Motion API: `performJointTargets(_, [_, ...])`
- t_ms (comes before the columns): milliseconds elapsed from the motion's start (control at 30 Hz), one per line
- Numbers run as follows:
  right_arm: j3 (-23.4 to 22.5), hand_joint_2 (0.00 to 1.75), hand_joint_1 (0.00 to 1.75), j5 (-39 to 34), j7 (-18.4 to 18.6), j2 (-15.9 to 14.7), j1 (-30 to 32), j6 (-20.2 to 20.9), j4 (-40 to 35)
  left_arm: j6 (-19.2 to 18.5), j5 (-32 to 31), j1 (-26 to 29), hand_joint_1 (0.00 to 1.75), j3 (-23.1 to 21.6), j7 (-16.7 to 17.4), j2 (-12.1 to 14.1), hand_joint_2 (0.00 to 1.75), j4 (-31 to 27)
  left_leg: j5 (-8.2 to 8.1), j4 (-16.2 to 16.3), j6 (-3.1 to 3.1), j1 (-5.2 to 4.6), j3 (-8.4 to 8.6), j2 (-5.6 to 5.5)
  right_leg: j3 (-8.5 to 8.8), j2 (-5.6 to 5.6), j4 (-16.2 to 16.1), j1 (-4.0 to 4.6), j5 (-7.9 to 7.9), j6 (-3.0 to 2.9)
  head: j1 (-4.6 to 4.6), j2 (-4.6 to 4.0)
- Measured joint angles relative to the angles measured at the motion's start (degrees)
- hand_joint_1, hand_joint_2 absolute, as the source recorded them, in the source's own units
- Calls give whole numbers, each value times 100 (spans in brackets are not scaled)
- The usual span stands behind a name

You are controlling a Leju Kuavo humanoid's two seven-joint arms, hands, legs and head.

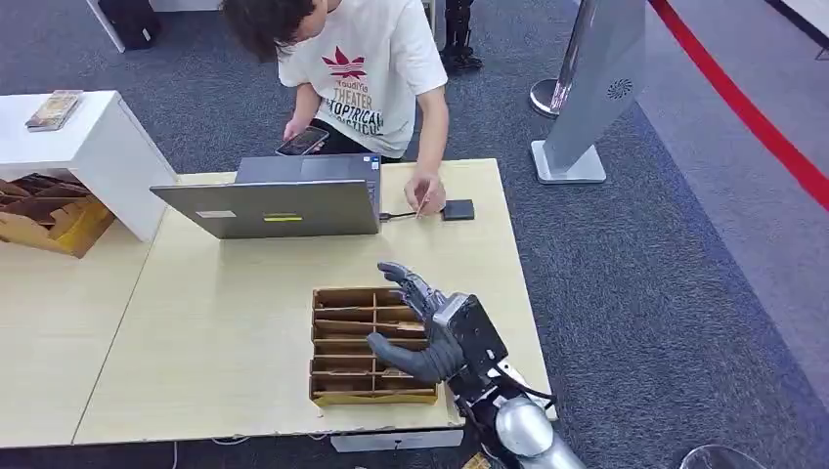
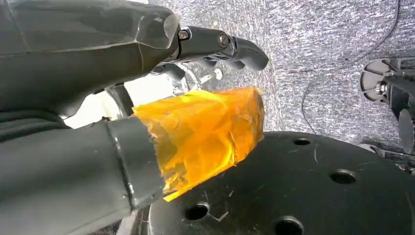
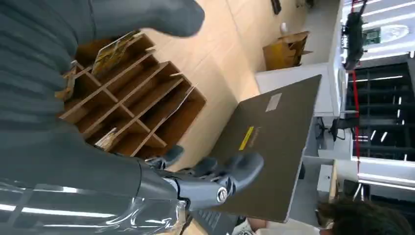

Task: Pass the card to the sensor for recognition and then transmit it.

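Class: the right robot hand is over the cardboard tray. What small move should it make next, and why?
Probably lower the right robot hand into the tray and pinch a card. Its fingers are spread and hold nothing, cards stand in the tray's slots, and the sensor by the laptop has no card yet.

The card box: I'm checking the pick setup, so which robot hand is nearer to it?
Right. The right robot hand hovers over the cardboard card box on the table. The left robot hand hangs low above the carpet, away from it.
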Motion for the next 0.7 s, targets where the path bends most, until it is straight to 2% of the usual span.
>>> performJointTargets(133, [78,175,175,676,0,-142,110,-251,-153,0,26,3,0,57,-4,0,0,0,0,0,0,0,0,-1,1,-2,0,0,0,0,0,0])
performJointTargets(400, [118,175,175,1755,-17,-240,245,-640,-400,0,48,2,0,63,-37,0,0,0,0,0,0,0,0,0,1,-1,0,0,0,0,0,0])
performJointTargets(467, [133,175,124,2200,-7,-256,260,-811,-452,-13,50,1,0,63,-48,0,0,0,0,0,0,0,0,0,1,-1,0,0,0,0,0,0])
performJointTargets(500, [157,175,124,2605,13,-269,259,-948,-478,-22,50,1,0,63,-55,0,0,0,0,0,0,0,-1,0,1,-1,0,0,0,0,0,0])
performJointTargets(567, [230,175,37,3262,70,-286,255,-1108,-518,-44,50,-1,0,63,-55,0,0,0,0,0,0,0,0,0,1,0,0,0,0,0,0,0])
performJointTargets(600, [273,175,28,3531,87,-293,255,-1149,-535,-48,48,-4,0,63,-55,0,0,0,0,0,0,0,0,0,1,-1,0,0,0,0,0,0])
performJointTargets(700, [396,175,37,3976,168,-297,231,-1222,-546,-50,46,-5,0,63,-55,0,0,0,0,-1,0,0,0,0,1,-1,1,0,0,0,0,0])
